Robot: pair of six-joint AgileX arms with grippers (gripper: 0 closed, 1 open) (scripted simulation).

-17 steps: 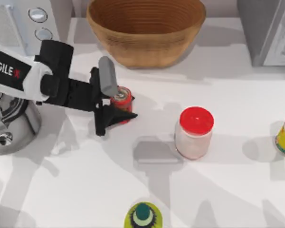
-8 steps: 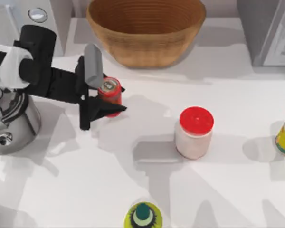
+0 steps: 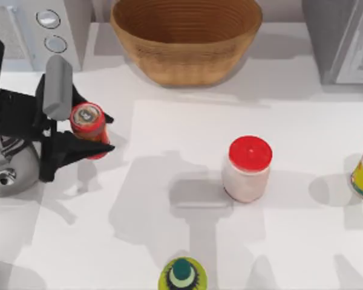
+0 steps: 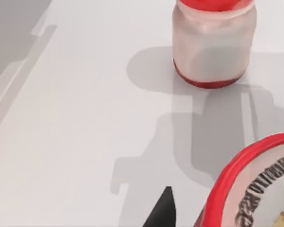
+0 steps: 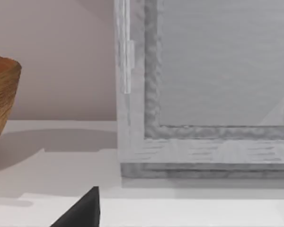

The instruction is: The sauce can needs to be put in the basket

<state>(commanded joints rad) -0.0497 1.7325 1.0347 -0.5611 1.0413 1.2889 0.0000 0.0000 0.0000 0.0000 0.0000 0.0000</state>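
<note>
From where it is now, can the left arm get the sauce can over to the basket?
Probably yes: the left gripper holds the sauce can at the table's left, and nothing stands between it and the open basket.

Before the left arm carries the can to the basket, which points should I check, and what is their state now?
1. Can between the left hand's fingers: ok.
2. Can off the table: cannot tell.
3. Can over the basket: not ok, it is at the table's left, near the kettle.
4. Basket free of other items: ok.
5. Jar away from the path: ok, it stands farther right.
</note>
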